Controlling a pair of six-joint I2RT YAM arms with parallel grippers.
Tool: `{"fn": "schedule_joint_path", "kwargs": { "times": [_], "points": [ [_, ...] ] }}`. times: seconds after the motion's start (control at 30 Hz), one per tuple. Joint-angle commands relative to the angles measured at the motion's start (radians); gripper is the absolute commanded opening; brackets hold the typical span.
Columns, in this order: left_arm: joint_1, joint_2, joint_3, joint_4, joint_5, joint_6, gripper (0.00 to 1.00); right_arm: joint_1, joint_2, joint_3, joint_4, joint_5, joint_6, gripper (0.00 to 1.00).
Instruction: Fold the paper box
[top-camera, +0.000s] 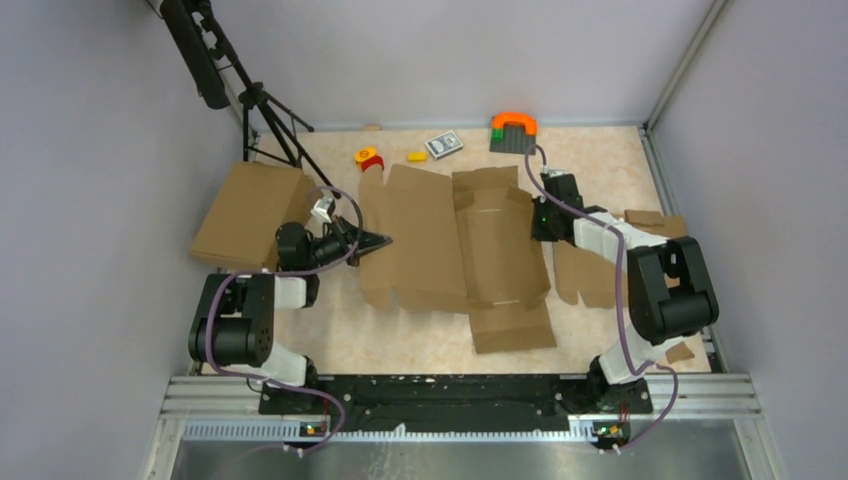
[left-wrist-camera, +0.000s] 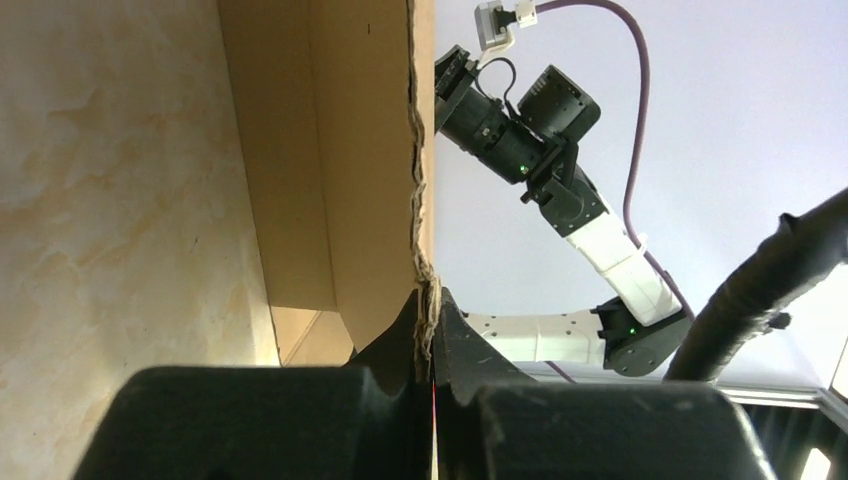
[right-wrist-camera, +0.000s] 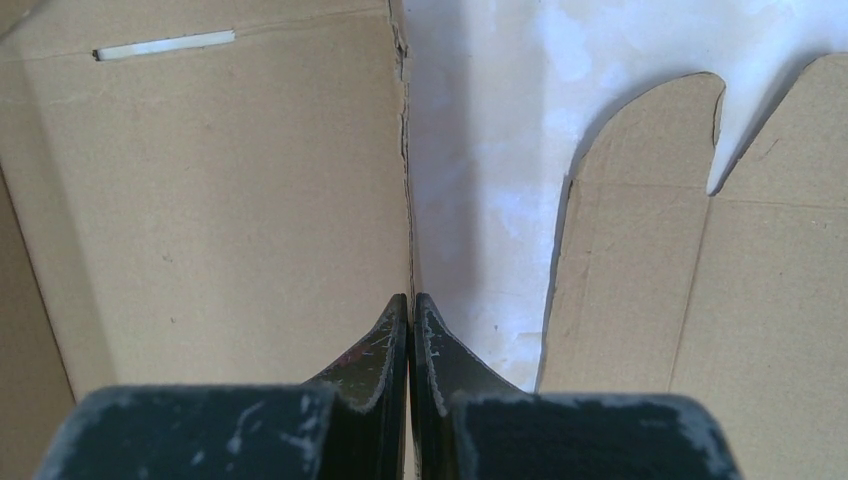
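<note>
The paper box (top-camera: 450, 240) is a wide brown die-cut sheet spread over the middle of the table, partly folded. My left gripper (top-camera: 383, 240) is at its left side, shut on the edge of a raised flap. In the left wrist view that flap (left-wrist-camera: 350, 150) stands on edge and its crushed rim runs down between the fingertips (left-wrist-camera: 428, 305). My right gripper (top-camera: 543, 205) is at the sheet's right edge. In the right wrist view it (right-wrist-camera: 411, 300) is shut, tips at the edge of a box panel (right-wrist-camera: 220, 200), with the panel's thin edge between them.
A second brown box (top-camera: 250, 210) lies at the left by a tripod (top-camera: 265, 110). A notched cardboard blank (top-camera: 590, 275) (right-wrist-camera: 700, 250) lies right of the sheet, with scraps (top-camera: 655, 220) near the right arm. Small toys (top-camera: 368, 157), a card pack (top-camera: 443, 145) and an orange-green piece (top-camera: 513, 130) sit at the back.
</note>
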Motion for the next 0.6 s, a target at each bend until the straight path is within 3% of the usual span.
{"fn": "schedule_joint_path", "kwargs": {
  "times": [0.0,0.1,0.2,0.27,0.4,0.5,0.57],
  "points": [
    [-0.021,0.014,0.002,0.123,0.018,0.005,0.02,0.002,0.035,0.057,-0.026,-0.008,0.011,0.00],
    [-0.033,-0.021,0.039,-0.122,-0.017,0.178,0.04,0.004,0.052,0.087,-0.061,0.020,0.011,0.01],
    [-0.053,-0.064,0.101,-0.426,-0.083,0.378,0.06,0.002,0.081,0.134,-0.095,0.036,0.007,0.09],
    [-0.060,-0.074,0.131,-0.531,-0.118,0.445,0.07,0.006,0.103,0.166,-0.116,0.042,0.004,0.12],
    [-0.062,-0.066,0.158,-0.610,-0.140,0.503,0.07,0.018,0.137,0.224,-0.155,0.065,-0.009,0.13],
    [-0.074,-0.040,0.166,-0.609,-0.138,0.516,0.08,0.023,0.143,0.234,-0.153,0.056,-0.008,0.00],
    [-0.078,-0.024,0.170,-0.586,-0.125,0.514,0.06,0.030,0.127,0.230,-0.129,0.050,-0.010,0.00]
  ]
}}
